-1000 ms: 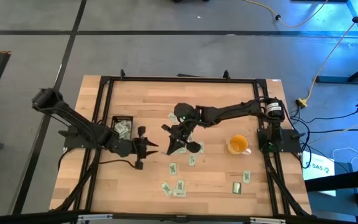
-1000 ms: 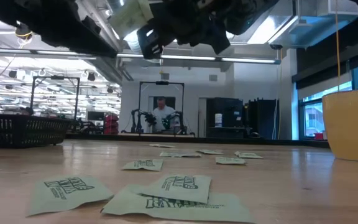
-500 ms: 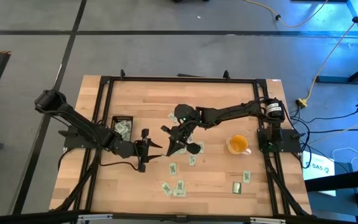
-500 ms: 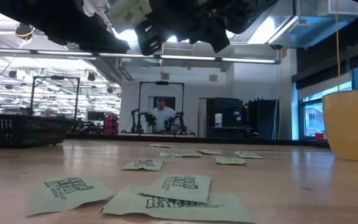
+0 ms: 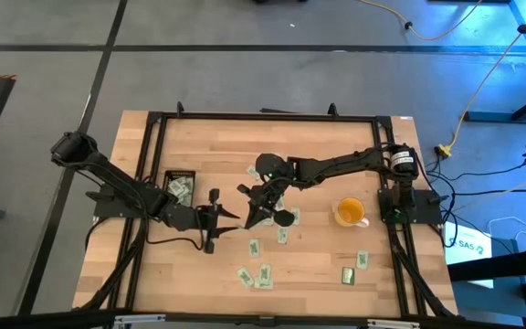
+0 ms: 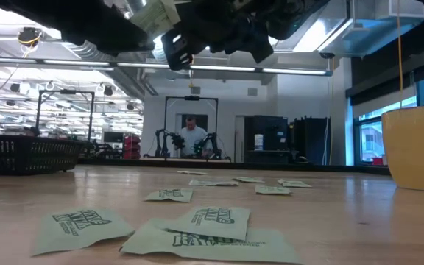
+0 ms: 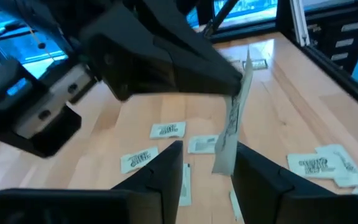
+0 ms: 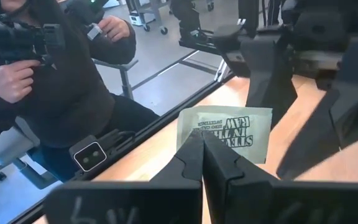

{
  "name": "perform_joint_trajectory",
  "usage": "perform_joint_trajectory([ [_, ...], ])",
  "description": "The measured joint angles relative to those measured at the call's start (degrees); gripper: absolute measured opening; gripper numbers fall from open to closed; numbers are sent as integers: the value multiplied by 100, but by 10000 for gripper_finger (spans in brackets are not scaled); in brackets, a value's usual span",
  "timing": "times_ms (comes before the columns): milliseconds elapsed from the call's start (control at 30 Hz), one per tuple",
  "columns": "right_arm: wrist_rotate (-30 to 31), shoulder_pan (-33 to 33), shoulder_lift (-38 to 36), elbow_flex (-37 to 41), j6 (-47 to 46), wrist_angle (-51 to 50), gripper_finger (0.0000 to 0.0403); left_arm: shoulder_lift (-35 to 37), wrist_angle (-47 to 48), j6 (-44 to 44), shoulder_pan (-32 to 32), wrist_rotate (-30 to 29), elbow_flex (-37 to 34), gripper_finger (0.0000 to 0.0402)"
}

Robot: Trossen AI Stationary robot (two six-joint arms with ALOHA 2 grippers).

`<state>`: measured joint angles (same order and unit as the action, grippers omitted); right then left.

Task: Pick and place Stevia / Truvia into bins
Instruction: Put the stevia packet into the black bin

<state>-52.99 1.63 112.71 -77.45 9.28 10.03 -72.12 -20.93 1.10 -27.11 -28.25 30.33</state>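
**Sachet held up mid-air between two hands, apparently for a handover**

Held edge-on above the middle of the counter (image 5: 327, 146): one sachet (image 8: 225, 132), pinched near its upper edge by the right hand (image 8: 202, 149), fingers clenched tight on the paper. Raised clear of the wood, presumably so the other arm can reach it from the side (a pass toward the tray, judging by the task). Seen from the left wrist as a thin upright strip, hanging from the right arm's dark tip.

Left hand (image 7: 207, 163) brought up right in front of that strip, fingers parted with a gap wider than the sachet's thickness, one finger on either side of it. Not closed on anything; whether a finger already brushes the paper, cannot tell. From above, left hand (image 5: 215, 216) just beside right hand (image 5: 261, 212), the right one over some loose sachets.

Black tray (image 5: 178, 187) at the left side of the counter, near the left arm's forearm, with a few sachets already inside. Probably the reason for the pass: tray within easy reach of the left arm, well apart from the right arm's base.

Loose sachets (image 5: 256, 274) scattered flat across the near half of the counter, more beside the yellow cup (image 5: 350, 213). Many left to move; task judged well short of done.

A person (image 8: 61, 74) beyond the counter edge, hands busy with a dark object.
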Motion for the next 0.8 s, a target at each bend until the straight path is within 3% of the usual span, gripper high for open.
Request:
perform_joint_trajectory([
  [500,-1,2,-4,-2,-3,-112,13,2,-118,-195,0,253,2,11],
  [800,0,2,-7,-2,-91,-112,30,2,-116,-195,0,289,2,9],
])
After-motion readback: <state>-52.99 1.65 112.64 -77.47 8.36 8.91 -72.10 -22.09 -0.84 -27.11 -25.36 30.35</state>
